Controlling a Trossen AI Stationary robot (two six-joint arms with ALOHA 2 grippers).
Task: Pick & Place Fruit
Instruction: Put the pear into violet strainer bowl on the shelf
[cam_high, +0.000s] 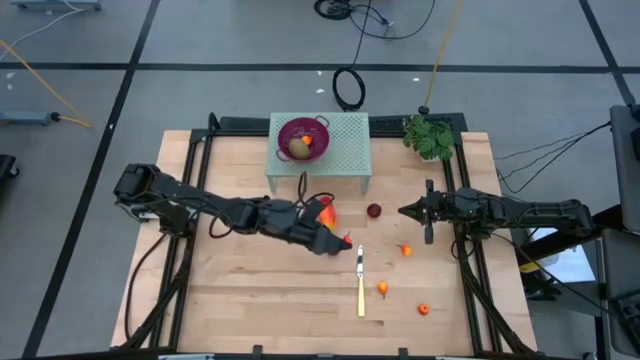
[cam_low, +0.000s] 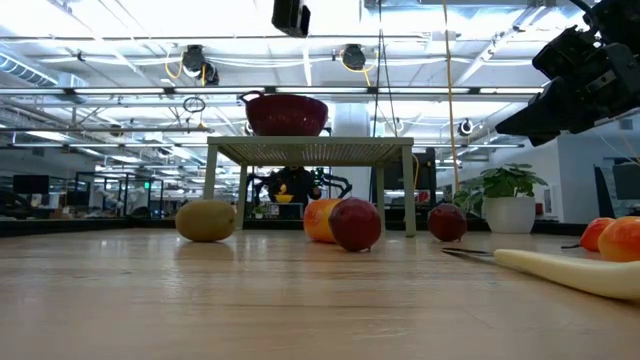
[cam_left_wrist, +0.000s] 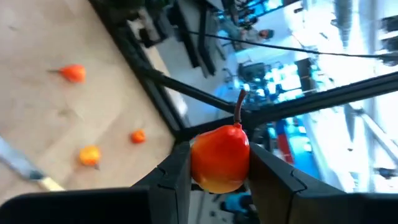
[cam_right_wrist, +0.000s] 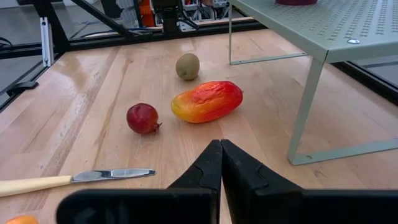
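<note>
Standing by the wooden table (cam_high: 250, 290), it looks like the carry step. The pale green perforated stand (cam_high: 345, 140) at the back holds the purple colander (cam_high: 303, 135), which already has a brown-green fruit in it. The left gripper (cam_left_wrist: 219, 177), up off the table near the middle, is clamped around a small red-orange fruit with a stem (cam_left_wrist: 221, 157), wedged right between its fingers. My guess is the next move means lifting it over the colander's rim and letting go above the bowl. The right gripper (cam_right_wrist: 221, 158) hangs on its own side, fingers pressed together, holding nothing. The big red-orange-yellow oblong (cam_right_wrist: 207, 101), a dark red ball (cam_right_wrist: 143, 118), another brown-green oval (cam_right_wrist: 187, 66) and the knife (cam_right_wrist: 68, 180) lie on the wood.
</note>
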